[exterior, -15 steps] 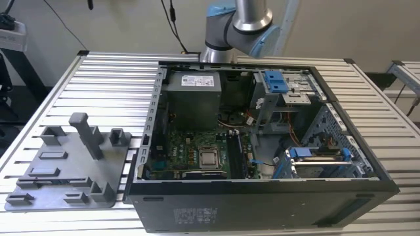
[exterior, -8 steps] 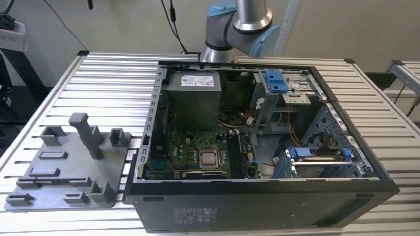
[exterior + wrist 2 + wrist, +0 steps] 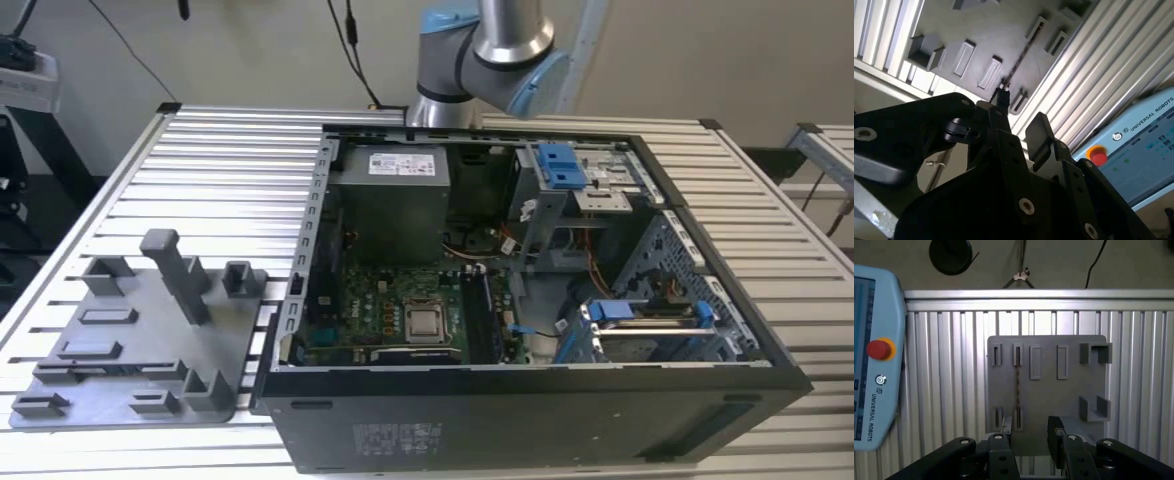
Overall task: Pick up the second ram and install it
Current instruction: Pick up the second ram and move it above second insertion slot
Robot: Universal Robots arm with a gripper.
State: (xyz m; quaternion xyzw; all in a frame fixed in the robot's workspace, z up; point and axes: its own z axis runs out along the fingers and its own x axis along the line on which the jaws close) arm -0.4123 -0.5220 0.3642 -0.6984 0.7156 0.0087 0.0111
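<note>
- First wrist view: my gripper (image 3: 1030,435) hung open, empty, near the second ram (image 3: 1017,385).
- Fixture (image 3: 147,345): nine o'clock of the case (image 3: 561,410).
- Centring on that thin edge looked key.

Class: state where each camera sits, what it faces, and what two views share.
Exterior view: off the arm, looking down at computer case and fixture plate; arm shows.
First wrist view: at the wrist, looking down on the plate; gripper shows.
Second wrist view: at the wrist, slanting past the gripper.
Both wrist views share the second ram on the plate.
</note>
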